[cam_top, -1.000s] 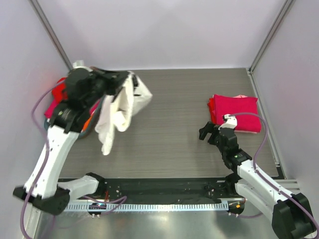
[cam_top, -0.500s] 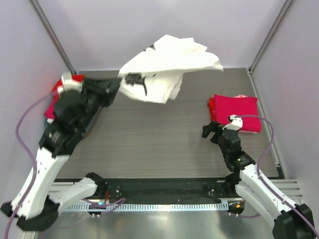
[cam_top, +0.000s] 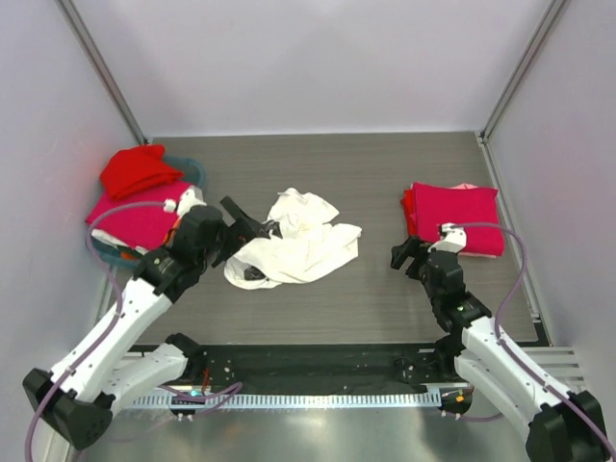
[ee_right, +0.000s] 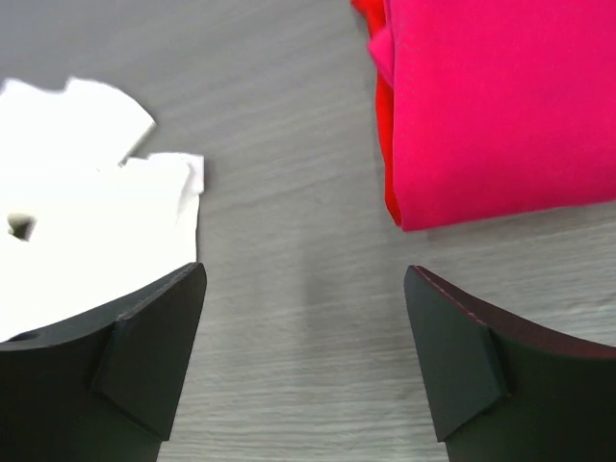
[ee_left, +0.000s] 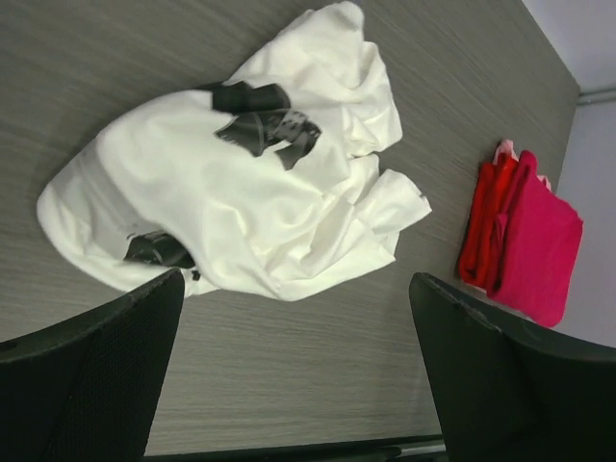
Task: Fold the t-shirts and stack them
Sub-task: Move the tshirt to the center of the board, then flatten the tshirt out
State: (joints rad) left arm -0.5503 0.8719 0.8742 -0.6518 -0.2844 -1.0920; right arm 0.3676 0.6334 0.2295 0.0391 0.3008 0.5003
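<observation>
A white t-shirt [cam_top: 300, 248] with a black print lies crumpled on the table, left of centre. It also shows in the left wrist view as the white t-shirt [ee_left: 241, 197] and in the right wrist view as the white t-shirt [ee_right: 87, 231]. My left gripper [cam_top: 258, 229] is open at its left edge, and the left gripper [ee_left: 298, 308] holds nothing. A folded stack of red and magenta t-shirts [cam_top: 457, 217] lies at the right, seen too as the stack [ee_left: 525, 241] and the stack [ee_right: 500, 106]. My right gripper [cam_top: 404, 255] is open just left of the stack, and the right gripper [ee_right: 303, 289] is over bare table.
A teal basket [cam_top: 197, 173] stands at the far left. A loose red t-shirt [cam_top: 140, 168] and a magenta one [cam_top: 135, 219] lie in it. Metal frame posts rise at the back corners. A black rail runs along the near edge [cam_top: 318, 361].
The left gripper swung the white t-shirt up and out over the table, then opened. The shirt now lies crumpled on the table and the left arm has come down. The right arm barely moved.
</observation>
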